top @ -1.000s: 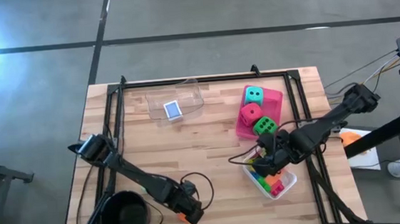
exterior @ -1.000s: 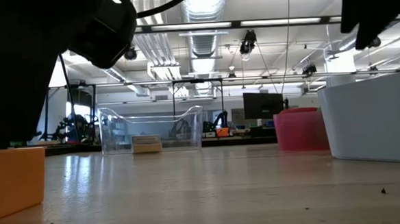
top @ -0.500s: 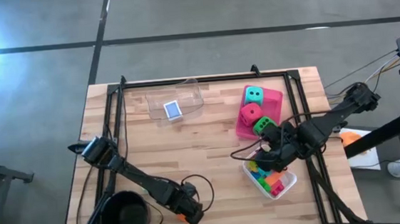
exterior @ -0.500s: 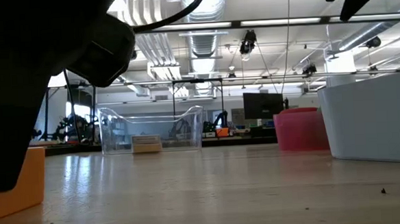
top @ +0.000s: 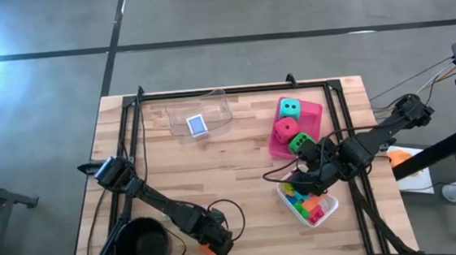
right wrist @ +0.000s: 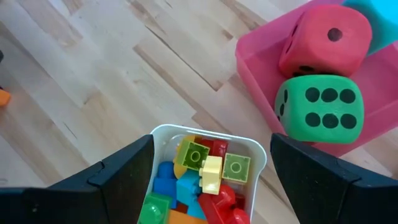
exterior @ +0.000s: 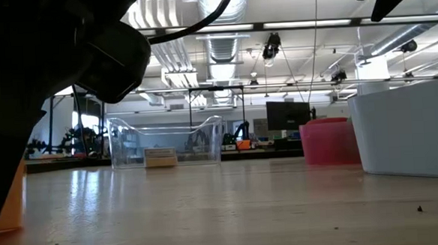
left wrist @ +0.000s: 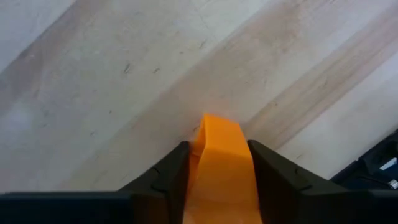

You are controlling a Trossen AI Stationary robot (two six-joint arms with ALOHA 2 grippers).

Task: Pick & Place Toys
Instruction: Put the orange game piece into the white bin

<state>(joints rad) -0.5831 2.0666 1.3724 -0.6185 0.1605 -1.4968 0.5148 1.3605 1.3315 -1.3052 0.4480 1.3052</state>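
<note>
The left end effector (left wrist: 217, 180) sits low at about 6 o'clock on the surface (top: 215, 165), its fingers (left wrist: 165, 177) flanking an orange brick (left wrist: 219, 165) and apparently touching both its sides. To do this grasp well, squeeze evenly across the brick's narrow width and lift straight up, so it does not twist. In the left wrist view the brick's long axis runs forward between the fingers, away from the wrist. The right end effector (right wrist: 208, 180) hangs open over the white tray (right wrist: 258, 152) of bricks at 4 o'clock.
</note>
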